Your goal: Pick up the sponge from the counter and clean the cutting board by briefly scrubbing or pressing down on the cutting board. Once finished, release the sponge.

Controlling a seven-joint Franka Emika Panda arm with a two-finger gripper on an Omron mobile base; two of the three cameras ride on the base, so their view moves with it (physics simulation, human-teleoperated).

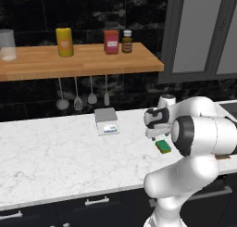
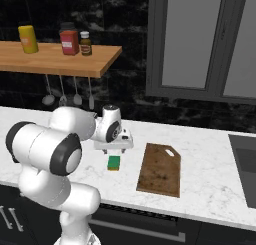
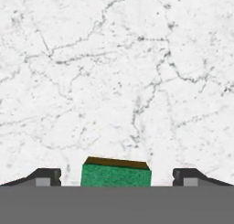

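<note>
The sponge [image 2: 114, 162], a small green block with a yellow-orange underside, lies on the white marble counter [image 2: 210, 179], a little left of the dark-brown cutting board [image 2: 160, 170]. My gripper [image 2: 114, 152] hangs straight over the sponge and is open. In the hand view the sponge [image 3: 116, 174] sits between the two fingertips [image 3: 45, 176], with a clear gap on each side, and the gripper [image 3: 116, 177] touches nothing. From the left base view, the sponge [image 1: 163, 147] peeks out under the gripper [image 1: 159, 138], and my own arm hides most of the board.
A grey-white scale [image 1: 106, 121] stands on the counter [image 1: 60, 152] near the back wall. Above it, a wooden shelf [image 1: 78, 61] carries jars, and utensils [image 1: 76, 100] hang beneath. A dark sink [image 2: 245, 159] lies right of the board.
</note>
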